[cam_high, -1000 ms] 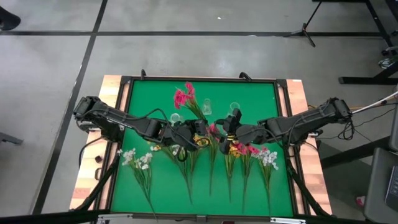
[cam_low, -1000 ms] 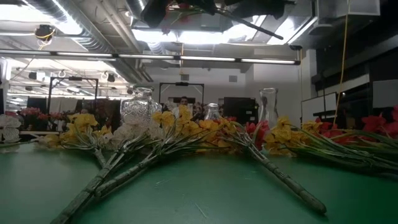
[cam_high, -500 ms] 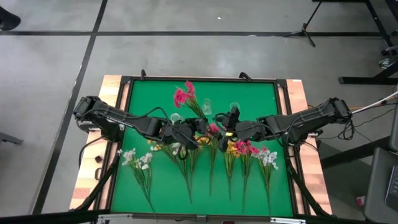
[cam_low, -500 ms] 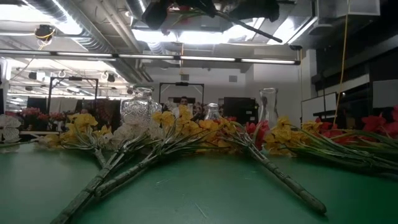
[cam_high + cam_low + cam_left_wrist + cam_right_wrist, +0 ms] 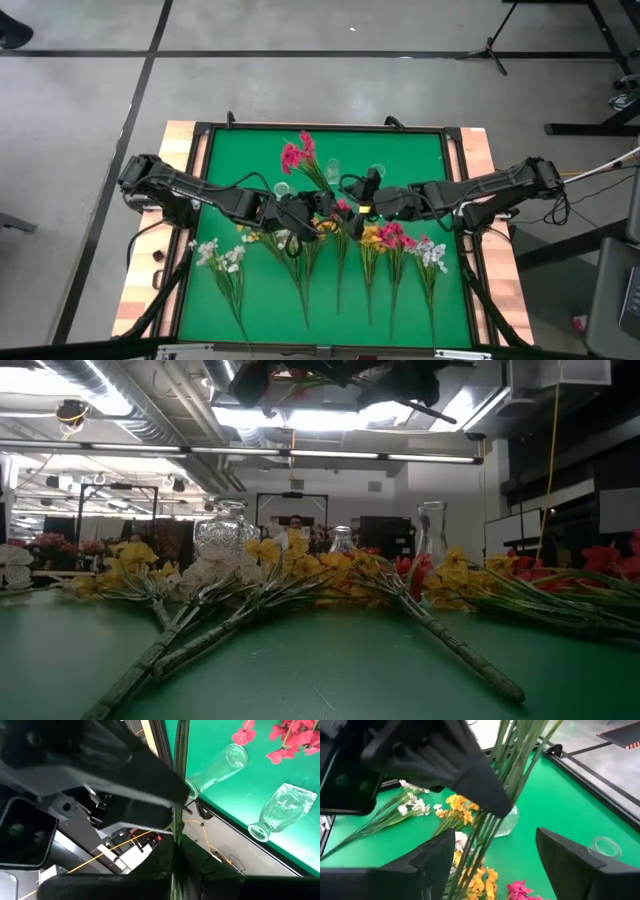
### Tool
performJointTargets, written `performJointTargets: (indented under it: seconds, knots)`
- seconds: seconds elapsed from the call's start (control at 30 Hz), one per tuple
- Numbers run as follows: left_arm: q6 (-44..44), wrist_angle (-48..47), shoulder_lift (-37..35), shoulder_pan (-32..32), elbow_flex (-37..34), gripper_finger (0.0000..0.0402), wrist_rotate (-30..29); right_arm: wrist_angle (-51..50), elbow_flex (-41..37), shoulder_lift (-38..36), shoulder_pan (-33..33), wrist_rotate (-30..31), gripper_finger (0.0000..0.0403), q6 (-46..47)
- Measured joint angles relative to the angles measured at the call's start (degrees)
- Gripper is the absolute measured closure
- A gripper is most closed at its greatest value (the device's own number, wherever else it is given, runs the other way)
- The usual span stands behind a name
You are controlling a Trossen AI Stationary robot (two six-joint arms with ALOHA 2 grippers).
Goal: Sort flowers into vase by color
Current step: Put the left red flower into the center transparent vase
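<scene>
Three clear glass vases (image 5: 330,172) centre frame on green counter (image 5: 420,150), none holding flowers, left claw (image 5: 322,213) pinching a stem (image 5: 178,780), right claw (image 5: 362,193) wide, loose sprigs (image 5: 300,262) below

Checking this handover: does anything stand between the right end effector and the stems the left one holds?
Nothing visible does. The green stems, pinched in the shut left end effector, run straight through the gap between the fingers of the open right end effector, above the flowers lying on the green mat.
</scene>
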Motion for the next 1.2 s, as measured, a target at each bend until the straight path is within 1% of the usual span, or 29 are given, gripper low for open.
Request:
performJointTargets:
  seconds: [0.37, 0.57, 0.63, 0.77, 1.07, 1.2]
  knots:
    - [0.0, 0.0, 0.0, -0.3, 0.0, 0.0389, 0.0, -0.1, 0.0, 0.2, -0.6, 0.1, 0.0127, 1.6]
    - [1.4, 0.0, 0.0, -0.8, 0.0, 0.0389, -0.1, -0.5, 0.0, 0.2, -1.5, -1.5, 0.0128, 2.9]
    - [1.5, 0.0, 0.0, -0.8, 0.0, 0.0389, -0.1, -0.4, 0.0, 0.2, -1.5, -1.8, 0.0133, 3.1]
    - [1.5, 0.0, 0.0, -0.8, 0.0, 0.0389, 0.0, -0.4, 0.0, 0.2, -1.5, -3.3, 0.017, 3.1]
    - [1.5, 0.0, 0.0, -0.8, 0.0, 0.0389, 0.0, -0.3, 0.0, 0.2, -1.5, -5.9, 0.03, 3.1]
    - [1.5, 0.0, 0.0, -0.8, 0.0, 0.0389, 0.0, -0.4, 0.0, 0.2, -1.5, -6.3, 0.0346, 3.1]
